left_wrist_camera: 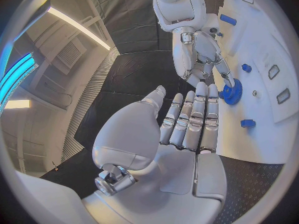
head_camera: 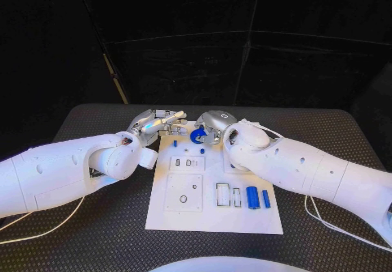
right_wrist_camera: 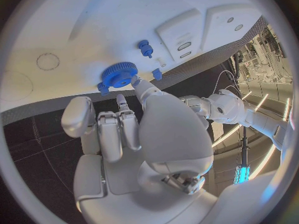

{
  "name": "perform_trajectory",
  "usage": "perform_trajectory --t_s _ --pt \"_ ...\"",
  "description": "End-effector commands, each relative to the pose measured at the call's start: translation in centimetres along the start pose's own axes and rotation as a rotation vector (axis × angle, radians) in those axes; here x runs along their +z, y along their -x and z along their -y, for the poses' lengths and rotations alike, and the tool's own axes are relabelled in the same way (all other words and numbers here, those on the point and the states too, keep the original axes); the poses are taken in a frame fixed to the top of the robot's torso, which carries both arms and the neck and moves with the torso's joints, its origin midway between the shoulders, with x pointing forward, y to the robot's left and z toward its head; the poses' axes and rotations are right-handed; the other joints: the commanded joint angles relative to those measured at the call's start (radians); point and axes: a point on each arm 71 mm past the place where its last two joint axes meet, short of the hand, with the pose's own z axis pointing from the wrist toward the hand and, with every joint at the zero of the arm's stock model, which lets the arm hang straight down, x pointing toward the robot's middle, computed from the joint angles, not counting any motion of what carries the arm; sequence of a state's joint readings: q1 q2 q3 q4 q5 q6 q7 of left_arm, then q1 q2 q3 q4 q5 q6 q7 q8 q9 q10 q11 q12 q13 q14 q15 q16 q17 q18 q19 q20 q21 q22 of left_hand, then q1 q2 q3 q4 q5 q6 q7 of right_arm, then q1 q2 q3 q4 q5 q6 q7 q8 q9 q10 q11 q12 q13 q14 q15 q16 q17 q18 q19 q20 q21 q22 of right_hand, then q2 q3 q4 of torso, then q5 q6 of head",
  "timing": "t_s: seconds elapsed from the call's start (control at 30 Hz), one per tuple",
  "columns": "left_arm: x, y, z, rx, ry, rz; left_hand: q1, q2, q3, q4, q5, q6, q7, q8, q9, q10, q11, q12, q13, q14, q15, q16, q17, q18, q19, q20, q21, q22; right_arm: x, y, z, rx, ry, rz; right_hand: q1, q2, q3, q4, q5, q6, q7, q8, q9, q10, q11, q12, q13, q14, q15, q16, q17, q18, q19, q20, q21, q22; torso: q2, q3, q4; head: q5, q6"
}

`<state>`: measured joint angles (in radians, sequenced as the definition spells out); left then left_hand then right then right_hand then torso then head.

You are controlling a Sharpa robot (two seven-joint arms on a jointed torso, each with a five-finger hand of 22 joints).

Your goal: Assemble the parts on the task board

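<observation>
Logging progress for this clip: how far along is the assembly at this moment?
Early to midway, by the look of it. Small blue pegs already stand at the far end of the task board. The right hand is touching the blue gear there, with the left hand open beside it. Two blue cylinders still lie near the board's right edge, and several slots look unfilled.

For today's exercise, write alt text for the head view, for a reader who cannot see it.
At the far end of the white task board, the right hand touches a blue gear while the left hand hovers open beside it. Two blue cylinders lie nearer the robot.
</observation>
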<state>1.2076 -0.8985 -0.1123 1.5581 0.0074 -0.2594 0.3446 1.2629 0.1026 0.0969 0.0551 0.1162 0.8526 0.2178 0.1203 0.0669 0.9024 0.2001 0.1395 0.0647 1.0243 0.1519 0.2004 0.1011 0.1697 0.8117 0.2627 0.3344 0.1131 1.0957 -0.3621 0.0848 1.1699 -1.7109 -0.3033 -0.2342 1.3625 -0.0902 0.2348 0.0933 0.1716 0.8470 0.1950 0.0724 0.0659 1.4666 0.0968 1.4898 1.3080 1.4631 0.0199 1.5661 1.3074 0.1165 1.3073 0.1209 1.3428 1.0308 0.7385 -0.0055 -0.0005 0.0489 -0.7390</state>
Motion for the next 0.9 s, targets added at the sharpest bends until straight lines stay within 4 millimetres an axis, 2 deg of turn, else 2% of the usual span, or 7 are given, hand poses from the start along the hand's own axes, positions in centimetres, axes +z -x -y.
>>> perform_trajectory --t_s 0.03,0.27,0.47,0.6,0.67,0.77,0.9 --pt "0.0 -0.1 0.2 0.0 -0.009 -0.014 -0.005 -0.002 0.003 -0.004 0.002 0.006 0.041 0.002 -0.001 0.004 0.004 0.001 -0.001 0.009 0.0 -0.004 -0.002 0.014 0.004 0.0 -0.003 -0.001 0.0 0.1 0.0 -0.003 -0.003 -0.007 -0.017 -0.003 -0.005 0.013 -0.006 -0.003 -0.001 -0.004 0.003 0.018 0.008 -0.006 0.143 0.108 0.008 0.005 0.263 -0.015 0.0 0.01 0.001 -0.001 0.0 -0.0001 0.0007 -0.001 0.001" --pt "0.0 -0.1 0.2 0.0 -0.009 -0.011 -0.005 -0.002 0.003 -0.004 0.002 0.006 0.041 0.002 -0.001 0.004 0.004 0.001 -0.001 0.009 0.0 -0.004 -0.002 0.014 0.004 0.0 -0.003 -0.001 -0.4 0.3 0.6 0.012 -0.013 -0.011 -0.063 0.013 -0.015 0.062 0.003 0.024 -0.006 0.004 0.009 0.02 0.005 -0.003 0.146 0.108 0.006 0.005 0.263 -0.015 0.001 0.01 0.003 0.0 0.0 0.0 -0.0006 -0.001 0.003" --pt "0.0 0.1 0.2 0.001 -0.01 -0.009 -0.004 -0.002 0.005 -0.006 0.002 0.006 0.041 0.001 -0.001 0.005 0.005 0.0 -0.001 0.009 0.001 -0.005 -0.002 0.014 0.005 0.0 -0.004 -0.003 -1.8 1.5 1.9 0.077 -0.001 0.086 -0.071 0.013 -0.018 0.075 0.001 0.027 -0.007 0.003 0.009 0.023 0.004 0.0 0.15 0.108 0.005 0.005 0.263 -0.015 0.0 0.009 0.003 -0.002 -0.003 0.0016 -0.0025 -0.002 0.007" --pt "-0.1 0.3 0.2 0.002 -0.011 -0.004 -0.004 -0.002 0.005 -0.006 0.002 0.006 0.041 0.001 -0.001 0.005 0.005 0.0 -0.001 0.01 0.001 -0.006 -0.002 0.014 0.005 0.0 -0.004 -0.003 -3.5 2.6 3.8 0.172 0.03 0.129 -0.044 0.01 -0.009 0.062 0.006 0.024 -0.007 -0.001 0.008 0.019 0.003 -0.004 0.145 0.107 0.004 0.004 0.26 -0.013 -0.006 0.008 -0.001 -0.011 -0.005 0.001 -0.0047 -0.003 0.011" --pt "-0.2 0.4 0.2 0.003 -0.012 -0.001 -0.004 -0.002 0.005 -0.006 0.002 0.006 0.041 0.001 -0.001 0.005 0.005 0.0 -0.001 0.01 0.001 -0.006 -0.002 0.014 0.005 0.0 -0.004 -0.003 -4.9 3.4 5.4 0.248 0.041 0.126 -0.028 0.008 -0.004 0.053 0.005 0.025 -0.007 -0.002 0.008 0.017 0.003 -0.006 0.142 0.106 0.004 0.002 0.255 -0.013 -0.009 0.008 -0.004 -0.015 -0.01 0.0014 -0.0085 -0.003 0.013" --pt "-0.2 0.6 0.2 0.005 -0.013 0.003 -0.004 -0.002 0.005 -0.006 0.002 0.006 0.041 0.001 -0.001 0.005 0.005 0.0 -0.001 0.01 0.001 -0.006 -0.003 0.014 0.005 0.0 -0.004 -0.003 -6.7 4.2 7.5 0.339 0.033 0.118 -0.015 0.002 -0.004 0.042 0.012 0.032 -0.008 0.0 0.009 0.013 0.002 -0.009 0.138 0.103 0.003 -0.001 0.244 -0.011 -0.014 0.008 -0.008 -0.024 -0.015 0.0049 -0.0142 -0.003 0.014" --pt "-0.2 0.7 0.2 0.006 -0.015 0.007 -0.004 -0.002 0.005 -0.006 0.002 0.006 0.041 0.001 -0.001 0.005 0.005 0.0 -0.001 0.01 0.001 -0.006 -0.003 0.014 0.005 0.0 -0.004 -0.003 -8.8 5.1 10.3 0.41 -0.007 0.126 -0.006 -0.009 -0.018 0.032 0.065 0.05 -0.012 0.007 0.011 0.007 -0.001 -0.015 0.131 0.1 0.0 -0.006 0.23 -0.008 -0.023 0.005 -0.017 -0.039 -0.021 0.0087 -0.0184 -0.005 0.014"
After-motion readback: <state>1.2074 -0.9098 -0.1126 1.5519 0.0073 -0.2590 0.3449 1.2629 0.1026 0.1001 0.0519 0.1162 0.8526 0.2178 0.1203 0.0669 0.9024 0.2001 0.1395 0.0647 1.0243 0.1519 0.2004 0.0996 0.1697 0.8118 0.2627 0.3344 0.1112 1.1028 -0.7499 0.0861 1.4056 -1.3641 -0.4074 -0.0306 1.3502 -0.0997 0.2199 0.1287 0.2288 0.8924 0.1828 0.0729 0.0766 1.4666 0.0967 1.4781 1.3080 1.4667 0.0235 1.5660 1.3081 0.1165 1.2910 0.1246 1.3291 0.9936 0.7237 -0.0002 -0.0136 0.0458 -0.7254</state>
